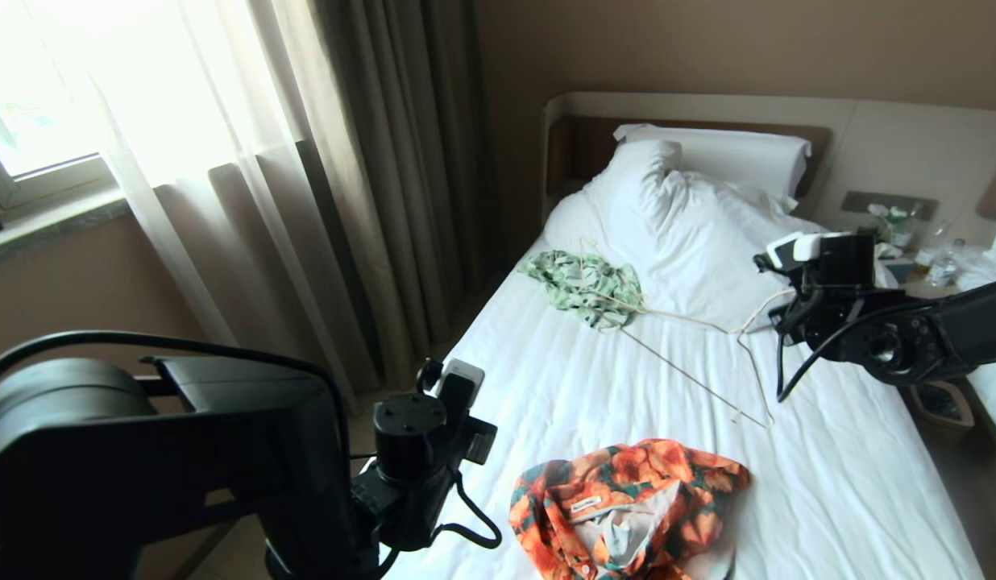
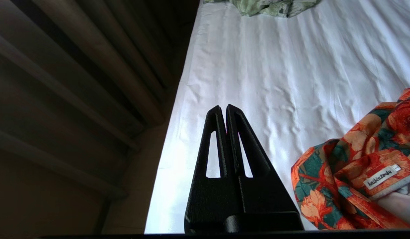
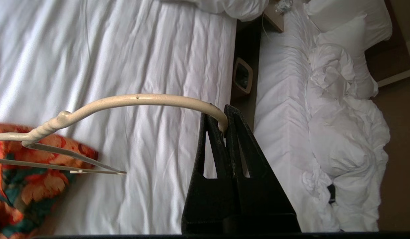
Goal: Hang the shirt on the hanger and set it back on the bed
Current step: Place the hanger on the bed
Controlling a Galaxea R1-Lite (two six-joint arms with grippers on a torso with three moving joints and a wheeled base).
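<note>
Gripping the thin cream wire hanger (image 3: 138, 99) by its hook, the right gripper (image 3: 225, 114) holds it well clear of the crumpled orange-flowered shirt (image 1: 627, 507); left gripper (image 2: 224, 111) clenched empty beside it; hanging not begun.

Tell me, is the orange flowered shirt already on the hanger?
No. The shirt lies crumpled on the bed; the right gripper holds the hanger bare.
</note>
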